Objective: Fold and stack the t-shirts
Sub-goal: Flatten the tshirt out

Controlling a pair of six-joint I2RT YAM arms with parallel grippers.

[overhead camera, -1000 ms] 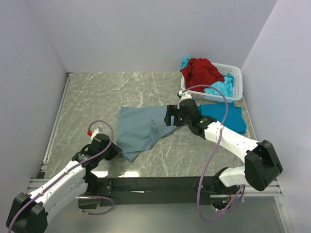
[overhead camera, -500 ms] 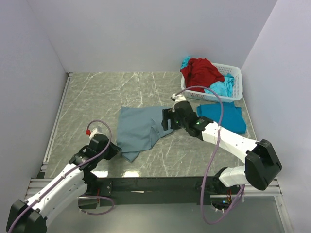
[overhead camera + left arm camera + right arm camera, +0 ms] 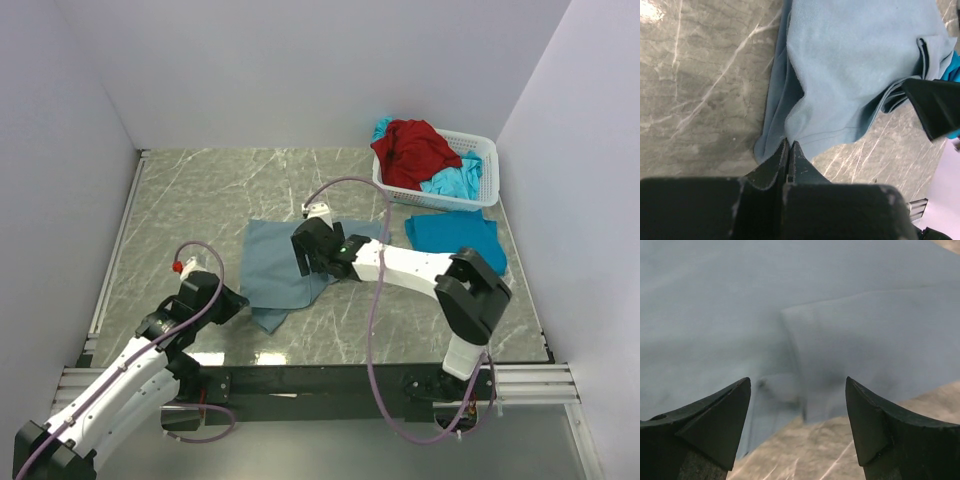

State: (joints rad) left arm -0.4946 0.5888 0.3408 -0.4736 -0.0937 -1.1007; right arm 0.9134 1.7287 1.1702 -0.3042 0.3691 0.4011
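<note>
The large dusty grey-blue cloth t-shirt [image 3: 278, 262] lies near the middle of the grey marbled tabletop [image 3: 190, 200], partly folded. We see 1 flap doubled over on its right side and a rumpled corner at the near edge. The left pincer [image 3: 789, 146] sits at that near-left hem with its jaws pressed fully together. The tips meet right at the cloth's edge, but we cannot tell whether any fabric is nipped between them. The right pincer [image 3: 797, 390] hovers low over the doubled flap, its 2 fingers spread wide and holding nothing. Further out, a flat bright turquoise t-shirt [image 3: 455, 240] rests on the tabletop to the right, just beside the white plastic lattice basket [image 3: 487, 150], which holds a red t-shirt [image 3: 410, 148].

We judge the step in hand to be folding the grey-blue shirt, with stacking not yet begun. As we read it, the next move calls for the right pincer to come down and close on the flap's edge while the left secures the hem, so both can carry the cloth over evenly; catching only 1 layer would likely drag the fold askew
</note>
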